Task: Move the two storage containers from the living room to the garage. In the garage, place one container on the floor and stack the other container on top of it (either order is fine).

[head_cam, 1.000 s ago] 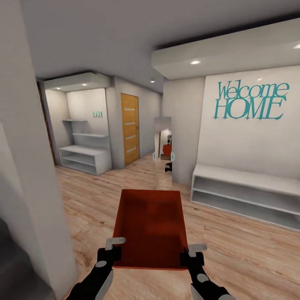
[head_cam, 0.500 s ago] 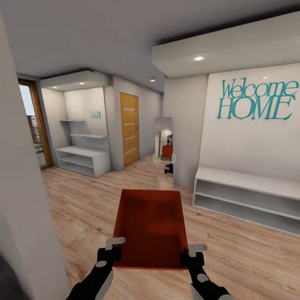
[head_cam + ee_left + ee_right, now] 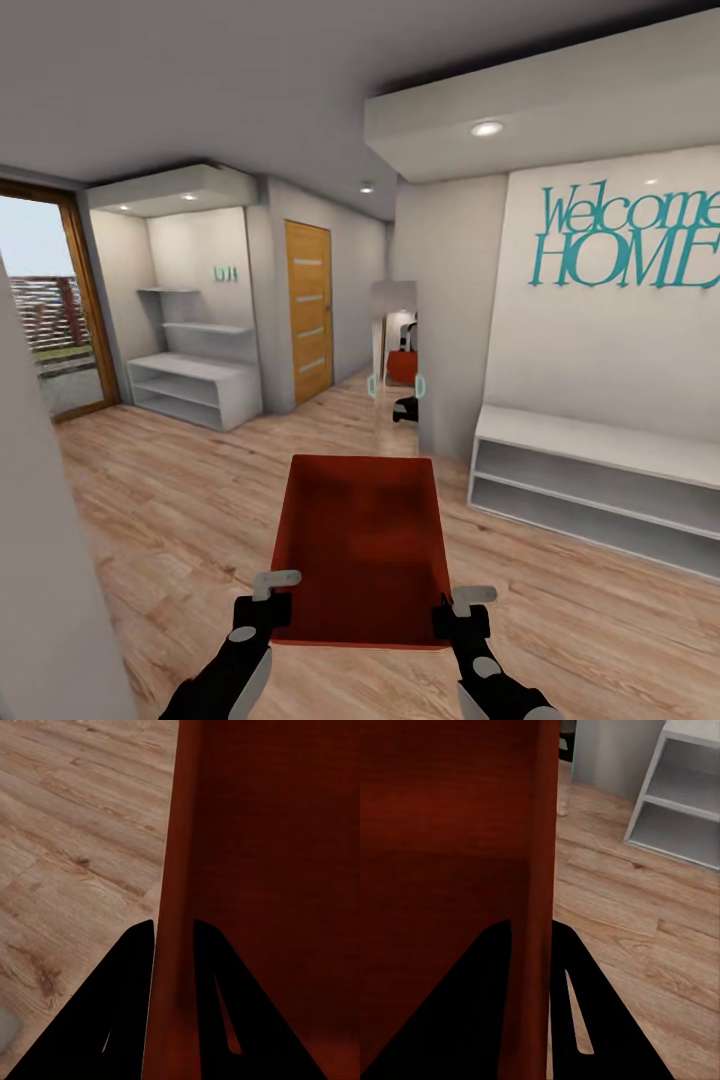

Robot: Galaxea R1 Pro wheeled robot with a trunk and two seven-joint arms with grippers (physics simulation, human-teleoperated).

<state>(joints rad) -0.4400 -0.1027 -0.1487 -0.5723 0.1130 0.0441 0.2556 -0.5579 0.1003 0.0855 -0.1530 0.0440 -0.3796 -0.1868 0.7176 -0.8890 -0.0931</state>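
I hold one red-orange storage container [image 3: 360, 545] in front of me, above a light wood-plank floor [image 3: 190, 520]. My left gripper [image 3: 268, 600] is shut on the container's near left wall, my right gripper [image 3: 458, 612] on its near right wall. In the left wrist view the two black fingers [image 3: 127, 1005] straddle the container wall [image 3: 174, 915], one inside and one outside. In the right wrist view the fingers [image 3: 480, 1005] clamp the other wall [image 3: 540, 870] the same way. The bin looks empty.
A grey wall corner [image 3: 40, 560] stands close on my left. A low white shelf bench [image 3: 600, 480] lines the right wall under teal "Welcome HOME" lettering [image 3: 630, 240]. Ahead are a tall mirror [image 3: 395, 360], a wooden door [image 3: 310, 310], white shelves [image 3: 195, 385] and a glass door [image 3: 45, 310].
The whole view has shifted: the left wall corner has slid out to the left, uncovering the glass door, and the hallway has drawn nearer. Container and grippers keep the same pose in the picture.
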